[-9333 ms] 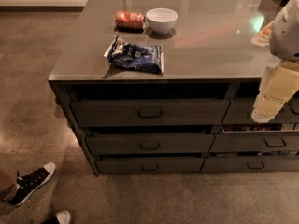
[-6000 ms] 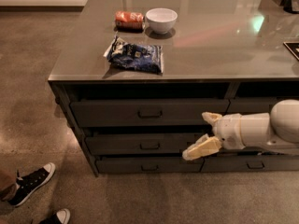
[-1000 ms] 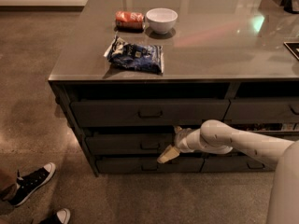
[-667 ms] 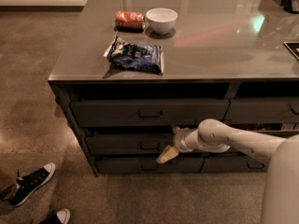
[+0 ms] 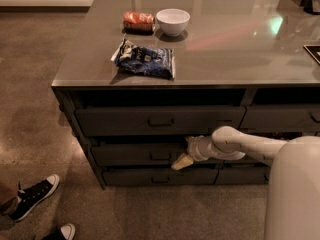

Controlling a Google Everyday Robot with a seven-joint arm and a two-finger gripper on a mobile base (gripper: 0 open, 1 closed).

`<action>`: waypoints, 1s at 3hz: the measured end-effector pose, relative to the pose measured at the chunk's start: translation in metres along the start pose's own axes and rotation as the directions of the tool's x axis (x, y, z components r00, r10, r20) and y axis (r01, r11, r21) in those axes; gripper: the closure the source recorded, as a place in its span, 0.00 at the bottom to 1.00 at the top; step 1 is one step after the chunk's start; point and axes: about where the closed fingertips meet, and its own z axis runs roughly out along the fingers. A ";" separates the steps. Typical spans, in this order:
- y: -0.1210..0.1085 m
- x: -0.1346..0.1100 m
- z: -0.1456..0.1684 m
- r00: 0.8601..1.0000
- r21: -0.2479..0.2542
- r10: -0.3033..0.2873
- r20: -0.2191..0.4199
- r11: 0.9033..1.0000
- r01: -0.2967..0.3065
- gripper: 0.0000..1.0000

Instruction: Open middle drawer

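Though the gripper (image 5: pixel 182 161) had come down beside the pull (image 5: pixel 160 156) of the middle drawer (image 5: pixel 127 154), its grip could not be told and the drawer looked unopened.

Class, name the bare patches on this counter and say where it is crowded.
Free: the counter right of the bowl and blue bag. Crowded: the left end, with bowl, red packet and bag. The gripper is below, at the middle drawer.
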 end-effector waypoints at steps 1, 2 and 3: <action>-0.007 0.011 0.002 1.000 0.002 0.004 -0.021 1.000 -0.004 0.42; -0.010 0.018 0.000 0.999 0.002 0.004 -0.032 1.000 -0.004 0.65; -0.013 0.016 -0.003 0.999 -0.003 -0.004 -0.035 1.000 0.003 0.87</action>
